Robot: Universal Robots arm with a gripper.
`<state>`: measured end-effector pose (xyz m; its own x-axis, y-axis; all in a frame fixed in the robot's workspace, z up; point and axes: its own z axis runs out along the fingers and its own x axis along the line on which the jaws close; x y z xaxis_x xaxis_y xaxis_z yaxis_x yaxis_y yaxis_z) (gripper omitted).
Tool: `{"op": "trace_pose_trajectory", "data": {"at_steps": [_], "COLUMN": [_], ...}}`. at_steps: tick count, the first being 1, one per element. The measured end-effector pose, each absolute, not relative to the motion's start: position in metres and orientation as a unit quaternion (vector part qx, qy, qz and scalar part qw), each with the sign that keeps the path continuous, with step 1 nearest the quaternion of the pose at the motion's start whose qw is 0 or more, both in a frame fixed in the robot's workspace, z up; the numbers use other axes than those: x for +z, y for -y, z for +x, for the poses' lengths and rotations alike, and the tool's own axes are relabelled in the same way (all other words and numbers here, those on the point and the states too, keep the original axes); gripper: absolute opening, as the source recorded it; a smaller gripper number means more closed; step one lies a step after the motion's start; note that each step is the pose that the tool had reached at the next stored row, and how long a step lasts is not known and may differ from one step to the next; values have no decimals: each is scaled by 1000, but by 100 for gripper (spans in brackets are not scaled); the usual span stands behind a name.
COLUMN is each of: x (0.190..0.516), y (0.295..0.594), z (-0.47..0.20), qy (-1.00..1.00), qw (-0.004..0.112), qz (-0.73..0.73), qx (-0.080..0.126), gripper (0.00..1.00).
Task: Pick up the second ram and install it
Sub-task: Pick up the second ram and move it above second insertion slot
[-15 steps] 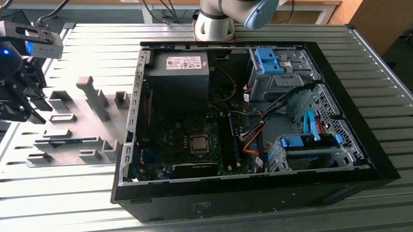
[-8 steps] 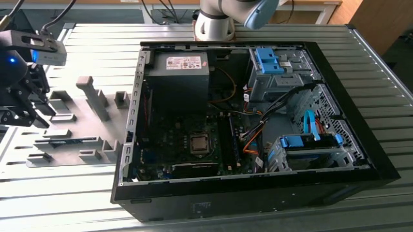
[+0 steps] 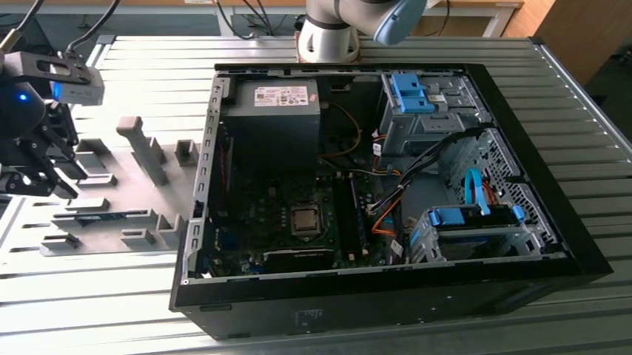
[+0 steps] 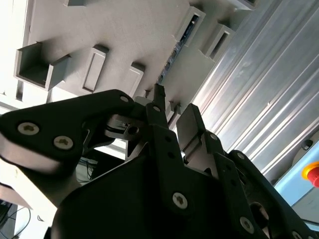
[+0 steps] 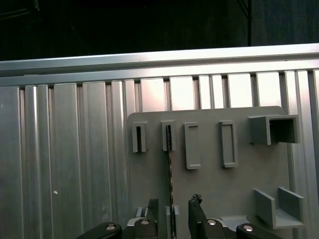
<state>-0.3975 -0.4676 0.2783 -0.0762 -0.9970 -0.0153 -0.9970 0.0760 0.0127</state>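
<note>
Starting at the exterior view's left, the grey fixture plate (image 3: 123, 181) lies on the ribbed metal table (image 3: 118, 296), dotted with grey holder blocks (image 3: 143, 151). In the first wrist view, two slotted blocks carry the second ram (image 5: 170, 169), which stands on its long edge, thin and green.

Across to the centre and right of the exterior frame, the open computer case (image 3: 395, 296) holds a motherboard (image 3: 247, 214), a dark power supply (image 3: 271, 126) at its upper left, blue-handled drive cages (image 3: 425, 103) and loose cables (image 3: 395, 200).

Now the arm: its base (image 3: 331, 37) sits at top centre, and the gripper (image 3: 55, 188) hangs at the far left edge, over the plate, pointing down. Its fingers (image 5: 152, 214) are partly open with nothing clamped. The ram runs straight between them in the first wrist view, with a gap on each side.
</note>
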Motion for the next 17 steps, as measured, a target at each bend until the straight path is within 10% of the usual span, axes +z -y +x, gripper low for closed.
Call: {"op": "trace_pose_trajectory", "data": {"at_steps": [17], "x": [251], "y": [468], "z": [-399], "qy": [-733], "qw": [2], "qz": [-680], "qx": [7], "gripper": [37]}}
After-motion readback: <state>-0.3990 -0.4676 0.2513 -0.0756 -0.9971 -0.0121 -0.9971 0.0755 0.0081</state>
